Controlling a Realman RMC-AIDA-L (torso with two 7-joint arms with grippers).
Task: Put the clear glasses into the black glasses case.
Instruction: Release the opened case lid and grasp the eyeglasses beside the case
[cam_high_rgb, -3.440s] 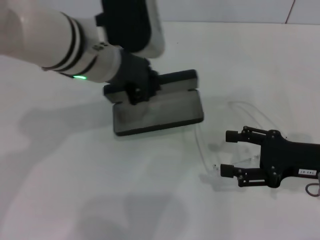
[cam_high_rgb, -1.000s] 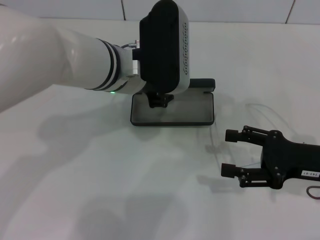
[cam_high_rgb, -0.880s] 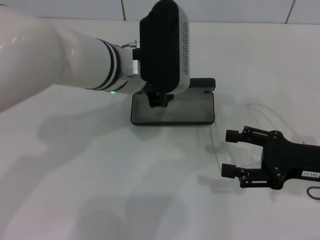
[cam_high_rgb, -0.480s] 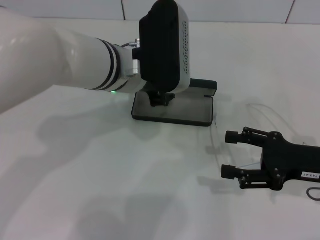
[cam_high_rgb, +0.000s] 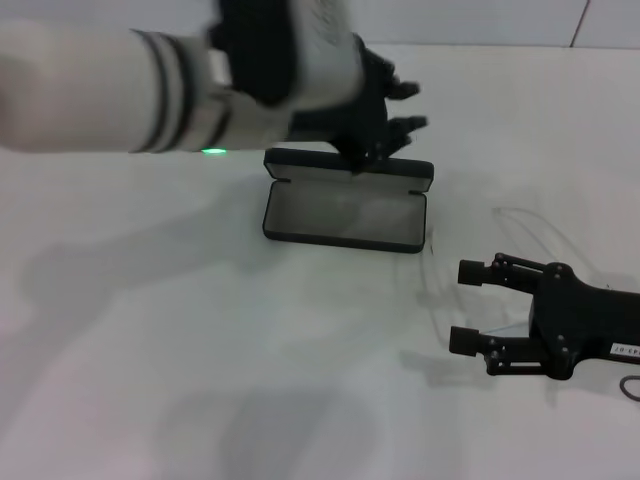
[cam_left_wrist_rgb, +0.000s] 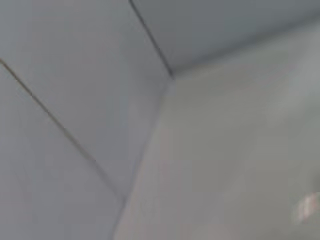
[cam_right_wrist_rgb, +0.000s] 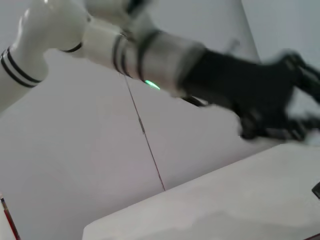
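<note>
Now, case (cam_high_rgb: 345, 212): open on bench (cam_high_rgb: 150, 350).
Glasses (cam_high_rgb: 470, 270): beside case.
Left gripper (cam_high_rgb: 405, 108): above lid, fingers slightly apart.
Right gripper (cam_high_rgb: 465, 305): at glasses, fingers wide.

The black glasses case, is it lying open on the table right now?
Yes, the black glasses case lies open, its grey lining showing and its lid raised behind.
</note>
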